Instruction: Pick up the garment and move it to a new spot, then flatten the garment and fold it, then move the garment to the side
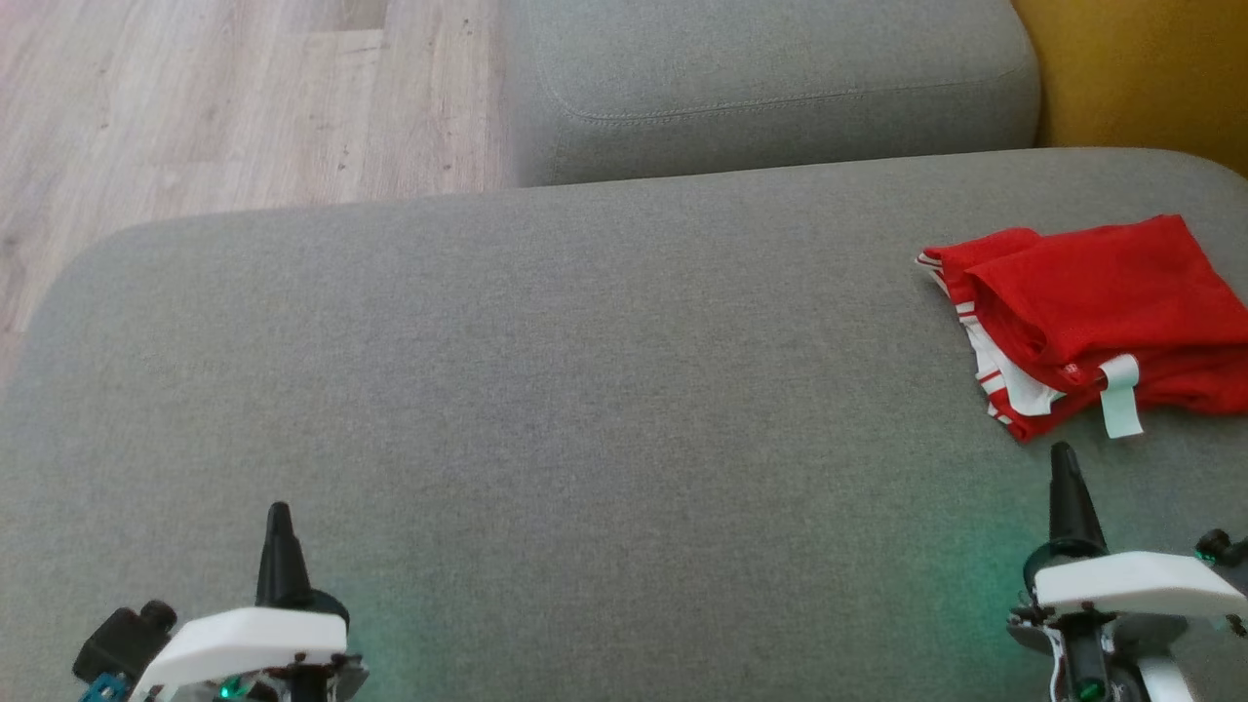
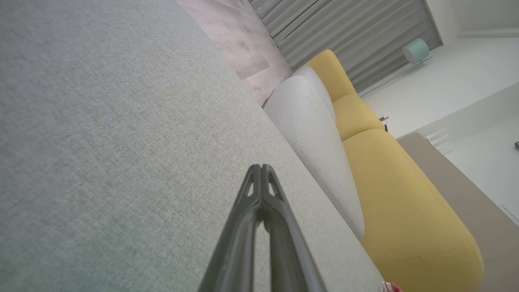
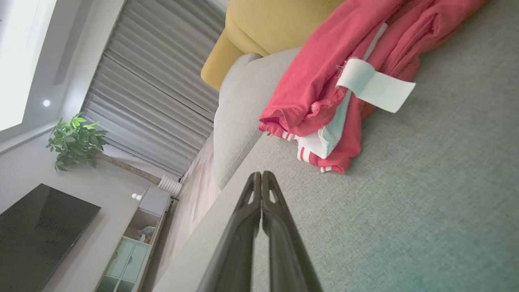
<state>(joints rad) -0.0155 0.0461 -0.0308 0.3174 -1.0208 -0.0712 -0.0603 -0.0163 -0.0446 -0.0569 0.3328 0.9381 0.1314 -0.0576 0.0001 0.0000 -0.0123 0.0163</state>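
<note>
A red garment [image 1: 1097, 312] with white striped trim and a white label lies folded at the right edge of the grey sofa cushion [image 1: 546, 390]. In the right wrist view the garment [image 3: 324, 81] rests just ahead of my right gripper [image 3: 262, 174], whose fingers are pressed together with nothing between them. In the head view the right gripper [image 1: 1063, 453] points up just below the garment, apart from it. At the lower left, far from the garment, my left gripper [image 1: 280, 512] is shut and empty. Its closed fingertips [image 2: 261, 167] hover over bare cushion.
A second grey cushion [image 1: 780, 88] sits behind the main one, with yellow upholstery [image 1: 1141, 68] at the back right. Wooden floor [image 1: 224, 97] lies beyond the cushion's left and far edges. A television, a cabinet and a plant [image 3: 75, 140] stand across the room.
</note>
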